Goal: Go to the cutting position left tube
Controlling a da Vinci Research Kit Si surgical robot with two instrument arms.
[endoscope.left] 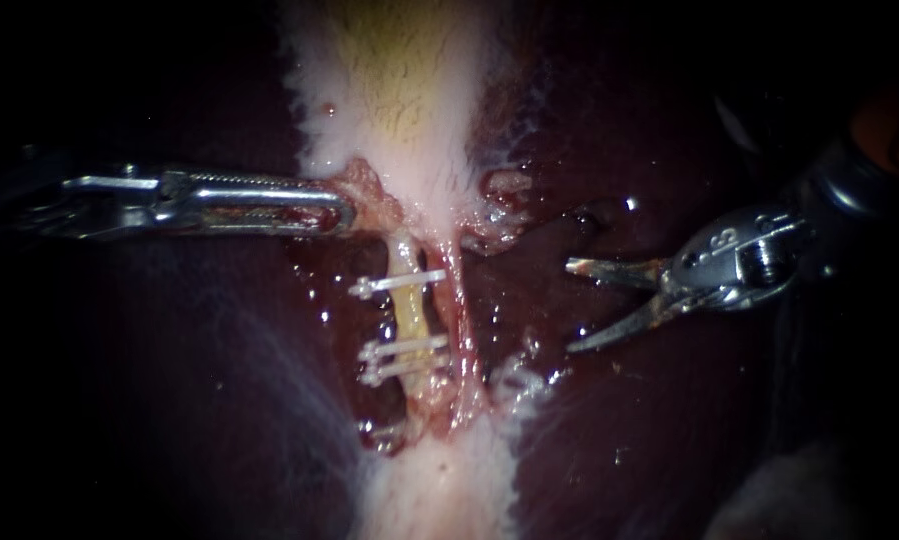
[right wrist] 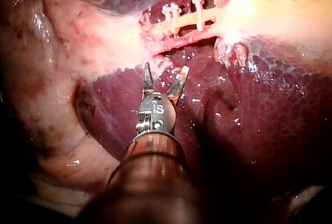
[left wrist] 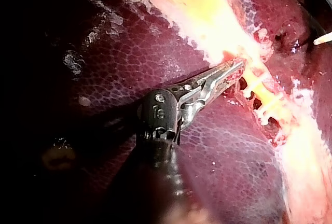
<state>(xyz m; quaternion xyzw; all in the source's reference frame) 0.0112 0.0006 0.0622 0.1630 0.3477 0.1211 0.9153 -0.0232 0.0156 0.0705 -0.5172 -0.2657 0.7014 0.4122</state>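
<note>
The left tube (endoscope.left: 409,312), a pale yellow, waxy-looking cord, runs down the middle of the endoscope view in a raw, wet trough between the fuzzy whitish-yellow gallbladder (endoscope.left: 409,80) above and a band of white tissue below. Three thin white clips cross it like small bars: a single clip (endoscope.left: 399,283) higher up and a close pair of clips (endoscope.left: 404,358) lower down, with a bare stretch of tube between them. Just beside it on the right lies a thinner, reddish-pink right tube (endoscope.left: 461,310), glistening and stringy. The left instrument (endoscope.left: 346,207), a bright metal tool with long, narrow, toothed jaws, lies level from the left; its jaws are pressed together on a ragged fold of pink tissue (endoscope.left: 369,190) at the lower edge of the gallbladder, just above the tubes. The right instrument (endoscope.left: 571,306) comes in from the right and ends in two slim, curved, pointed blades on a rounded steel hinge. The blades stand wide apart in a V and hold nothing, their tips pointing at the tubes but clear of them, above the dark maroon liver (endoscope.left: 669,430). The liver's surface is smooth and wet, dotted with bright specks, and in the left wrist view it shows a fine netted mottling.
</note>
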